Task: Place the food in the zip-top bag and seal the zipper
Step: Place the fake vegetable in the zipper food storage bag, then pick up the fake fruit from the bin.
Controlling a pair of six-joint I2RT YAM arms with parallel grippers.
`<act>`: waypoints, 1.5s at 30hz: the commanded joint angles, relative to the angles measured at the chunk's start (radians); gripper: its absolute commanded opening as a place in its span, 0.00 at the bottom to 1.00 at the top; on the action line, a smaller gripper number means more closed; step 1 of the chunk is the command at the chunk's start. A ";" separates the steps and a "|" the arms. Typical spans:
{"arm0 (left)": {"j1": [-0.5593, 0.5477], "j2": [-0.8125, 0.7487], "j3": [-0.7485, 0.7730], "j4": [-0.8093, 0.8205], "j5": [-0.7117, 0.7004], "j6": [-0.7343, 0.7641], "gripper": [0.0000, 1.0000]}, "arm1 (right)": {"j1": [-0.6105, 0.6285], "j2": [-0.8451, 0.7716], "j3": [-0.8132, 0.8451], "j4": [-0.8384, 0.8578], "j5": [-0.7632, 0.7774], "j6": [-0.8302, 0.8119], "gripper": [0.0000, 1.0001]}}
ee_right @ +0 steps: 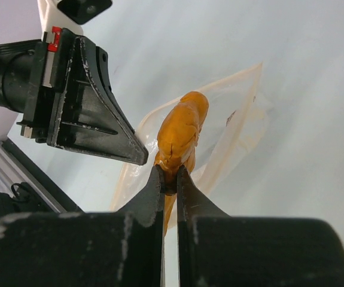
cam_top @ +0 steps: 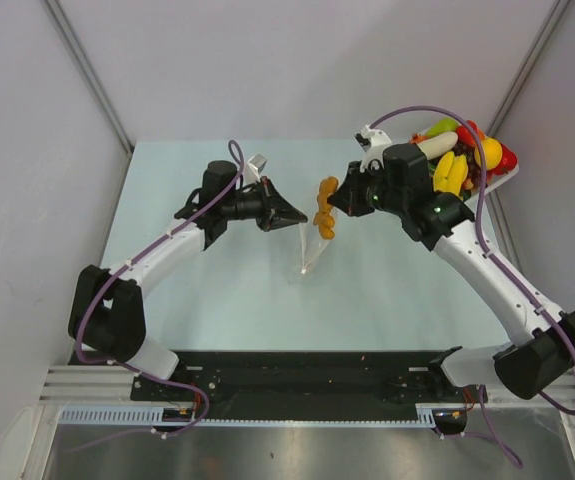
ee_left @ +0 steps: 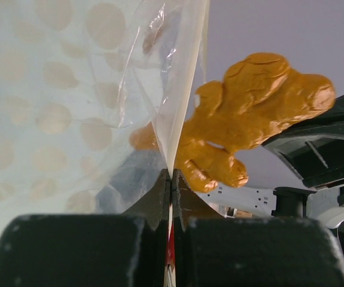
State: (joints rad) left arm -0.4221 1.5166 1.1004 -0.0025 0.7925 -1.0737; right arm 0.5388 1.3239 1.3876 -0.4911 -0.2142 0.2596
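Pinched shut, the left gripper (ee_left: 170, 179) clamps an edge of the dotted zip-top bag (ee_left: 58, 107), which is held up over a pale green table (cam_top: 397, 290) enclosed by grey panels (cam_top: 27, 120). Opposite, the right gripper (ee_right: 169, 178) is closed on the small orange piece (ee_right: 180, 131), just beside the bag. From the left wrist, one lobe shows behind the film. Only the top view shows the other food (cam_top: 462, 150) heaped in a white basket (cam_top: 505, 178), far right.
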 commanded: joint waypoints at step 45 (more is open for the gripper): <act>0.019 -0.026 0.098 -0.028 -0.038 0.074 0.00 | -1.057 0.633 0.729 -0.253 -0.522 -0.627 1.00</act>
State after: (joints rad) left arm -0.4091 1.5166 1.1534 -0.0330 0.7620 -1.0264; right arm -0.4900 1.8393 1.9827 -0.5735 -0.6865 -0.1356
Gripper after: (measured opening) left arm 0.006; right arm 0.994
